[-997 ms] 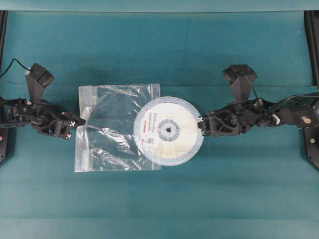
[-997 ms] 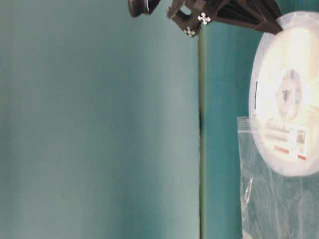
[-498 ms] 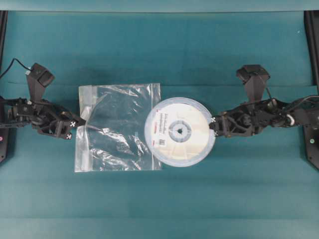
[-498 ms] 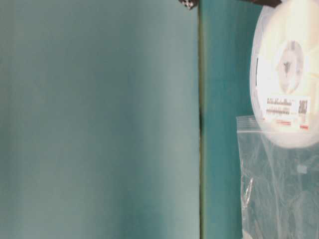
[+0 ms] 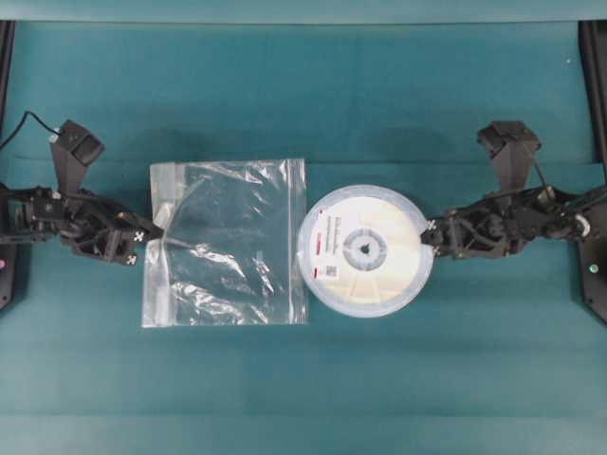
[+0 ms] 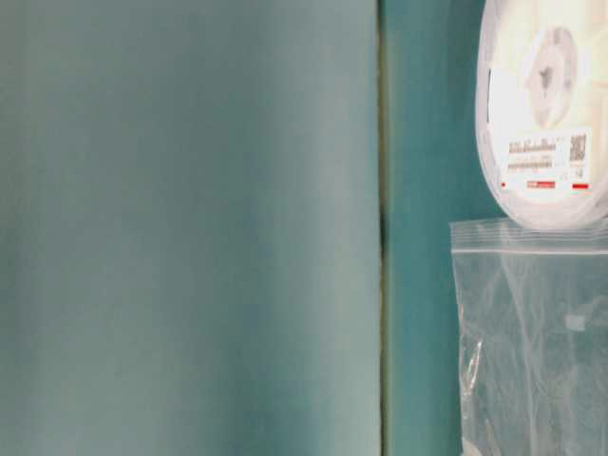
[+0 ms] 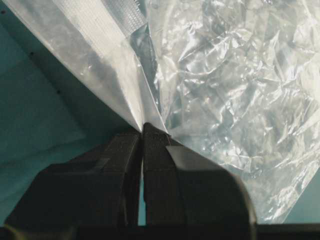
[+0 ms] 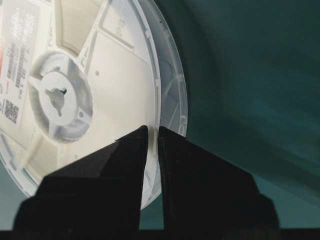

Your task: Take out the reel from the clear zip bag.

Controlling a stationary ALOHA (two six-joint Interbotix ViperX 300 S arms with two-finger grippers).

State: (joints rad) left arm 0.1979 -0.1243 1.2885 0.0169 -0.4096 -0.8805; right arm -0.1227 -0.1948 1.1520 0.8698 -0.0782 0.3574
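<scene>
Teal worktop (image 5: pixel 313 398) carries everything we see. Our right end effector (image 5: pixel 432 236) is pinched on the reel (image 5: pixel 365 250), whose rim sits between its fingertips; the disc extends away toward the bag. Our left end effector (image 5: pixel 150 237) is clamped on the clear zip bag (image 5: pixel 228 243) edge. Reel seems fully outside, just beside the bag.
</scene>
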